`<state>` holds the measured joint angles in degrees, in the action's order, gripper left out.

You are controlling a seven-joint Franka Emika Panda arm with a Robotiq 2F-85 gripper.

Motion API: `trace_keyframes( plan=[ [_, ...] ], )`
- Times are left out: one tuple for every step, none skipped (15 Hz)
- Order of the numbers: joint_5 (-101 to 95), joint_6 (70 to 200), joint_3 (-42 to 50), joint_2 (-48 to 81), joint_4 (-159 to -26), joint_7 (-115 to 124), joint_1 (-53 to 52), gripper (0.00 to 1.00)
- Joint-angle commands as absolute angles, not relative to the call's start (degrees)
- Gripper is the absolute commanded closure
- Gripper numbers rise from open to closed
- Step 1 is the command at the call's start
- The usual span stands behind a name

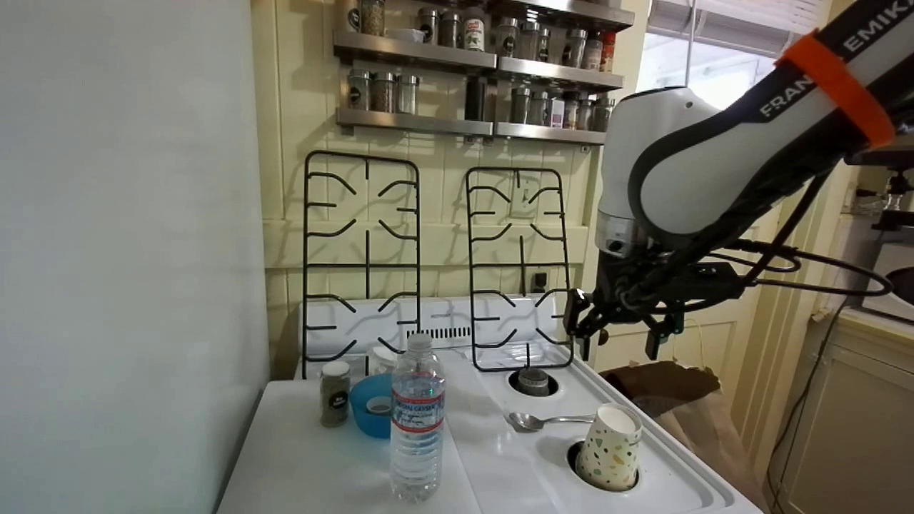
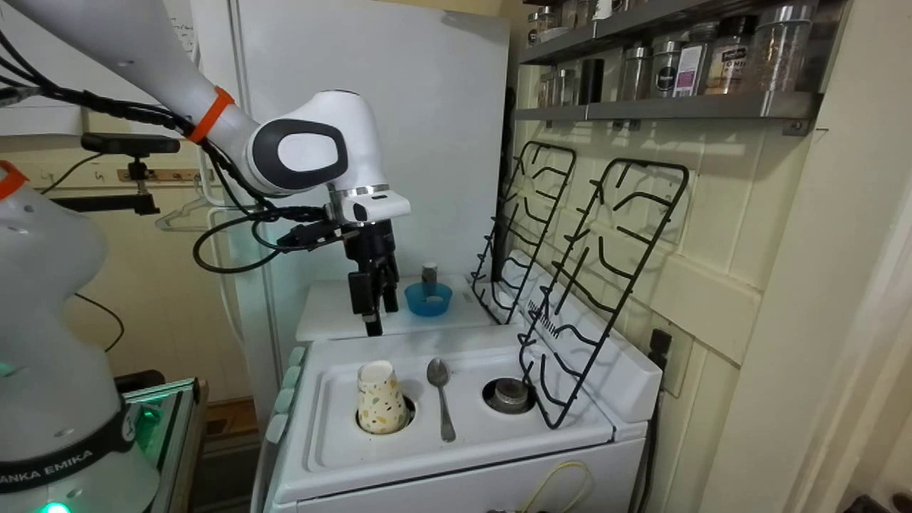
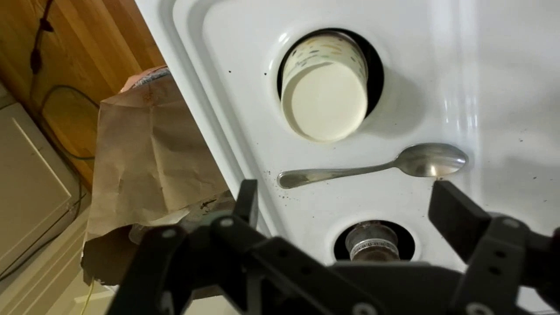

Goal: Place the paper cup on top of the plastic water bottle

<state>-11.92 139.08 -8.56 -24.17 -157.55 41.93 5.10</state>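
- In an exterior view, the paper cup (image 1: 609,451) stands bottom-up, lower right; the water bottle (image 1: 417,435), lower centre.
- In an exterior view, the cup (image 2: 381,402) looks light, crushable; I'd pinch its sides gently; the bottle escapes me.
- Wrist view: the gripper (image 3: 344,195) spreads wide, empty; the cup's rim, in the burner well (image 3: 375,78), barely shows.

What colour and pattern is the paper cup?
The paper cup is cream with scattered green and orange flecks, clearest in an exterior view.
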Motion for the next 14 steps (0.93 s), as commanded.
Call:
trace_keyframes(
  plan=[
    [-11.6, 139.0, -9.0, -24.2, -157.5, 41.3, 5.5, 0.0],
    [-12.0, 138.8, -9.7, -23.9, -157.5, 42.2, 5.5, 0.0],
    [-11.8, 139.9, -10.0, -22.8, -157.5, 42.0, 5.3, 0.0],
    [-11.3, 140.8, -9.8, -22.2, -157.5, 41.1, 4.9, 0.0],
    [-9.4, 144.0, -8.0, -20.3, -157.5, 36.2, 3.1, 0.0],
    [-8.0, 145.6, -7.4, -19.2, -157.6, 33.7, 2.3, 0.0],
    [-6.7, 146.6, -6.8, -17.7, -157.6, 30.8, 1.7, 0.0],
    [-5.5, 147.3, -6.3, -16.7, -157.7, 28.3, 1.4, 0.0],
    [-3.9, 147.3, -5.0, -15.5, -157.7, 24.7, 1.3, 0.0],
    [-1.2, 147.3, -3.7, -14.4, -157.6, 20.6, 0.5, 0.0],
    [0.5, 146.9, -2.8, -13.2, -157.6, 17.6, 0.2, 0.0],
    [1.9, 146.7, -2.1, -12.3, -157.6, 14.8, 0.1, 0.0],
    [2.8, 146.0, -1.4, -11.7, -157.6, 12.6, 0.2, 0.0],
    [3.2, 145.7, -0.8, -11.3, -157.6, 11.0, 0.5, 0.0]
  ],
)
